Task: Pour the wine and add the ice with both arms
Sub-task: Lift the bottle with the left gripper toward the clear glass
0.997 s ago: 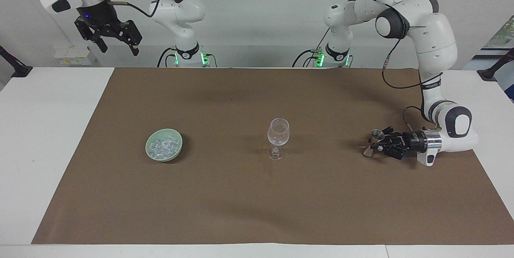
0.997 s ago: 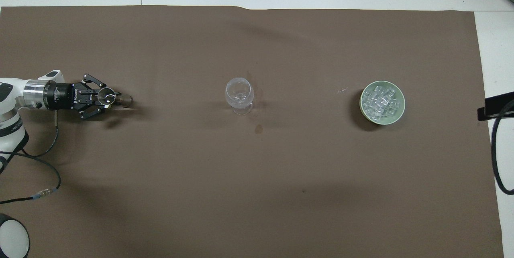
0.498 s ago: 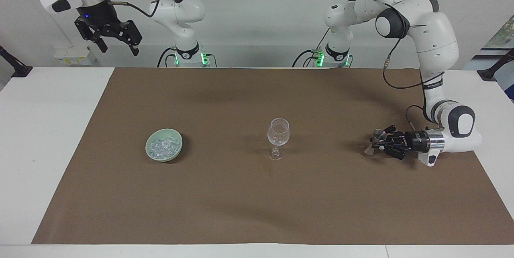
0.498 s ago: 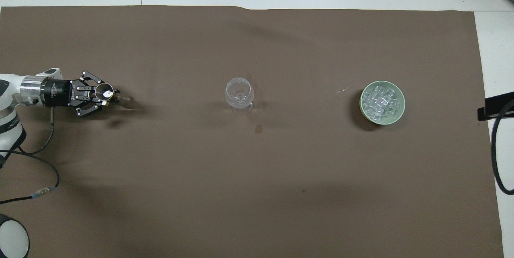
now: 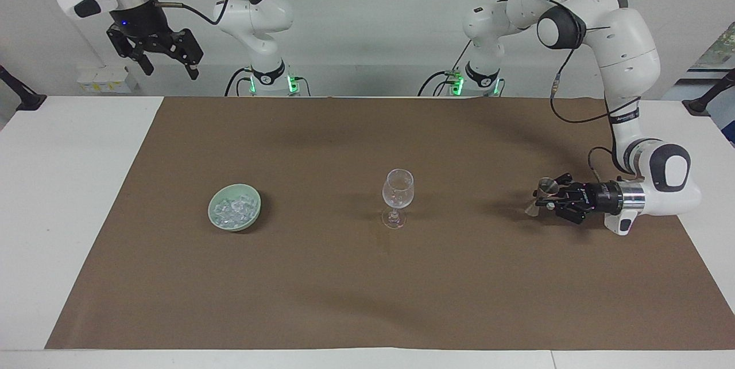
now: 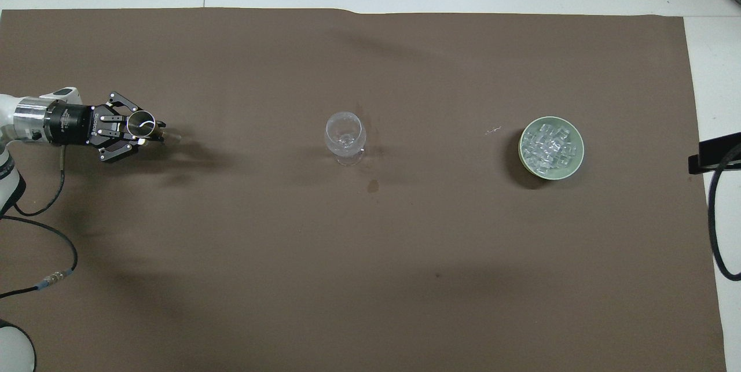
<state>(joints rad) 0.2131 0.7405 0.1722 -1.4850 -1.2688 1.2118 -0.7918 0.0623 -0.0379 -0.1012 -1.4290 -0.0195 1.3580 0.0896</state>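
the ice (image 5: 232, 210) is seen as a heap of small clear, glassy, whitish chunks, each far smaller than the cup of the stemmed glass (image 5: 397, 195). the chunks are piled inside a pale green bowl (image 5: 254, 206), which is set on the brown mat (image 5: 367, 277) toward the right arm's end of the table; in the overhead view the ice (image 6: 549, 146) is shown filling most of the bowl (image 6: 576, 155), with the rim left bare around it.

the stemmed glass is stood upright near the middle of the mat, well apart from the bowl, and its cup looks clear.

the left gripper (image 5: 546, 199) is held low over the mat toward the left arm's end of the table, turned on its side and pointed toward the glass. its fingers are clenched on a small metal jigger (image 5: 540, 197), a double-cone measure whose open mouth is shown as a bright ring in the overhead view (image 6: 139, 122).

the right gripper (image 5: 167, 62) is held high above the right arm's end of the table, pointed downward, with its fingers spread apart and nothing between them; this arm is waiting.
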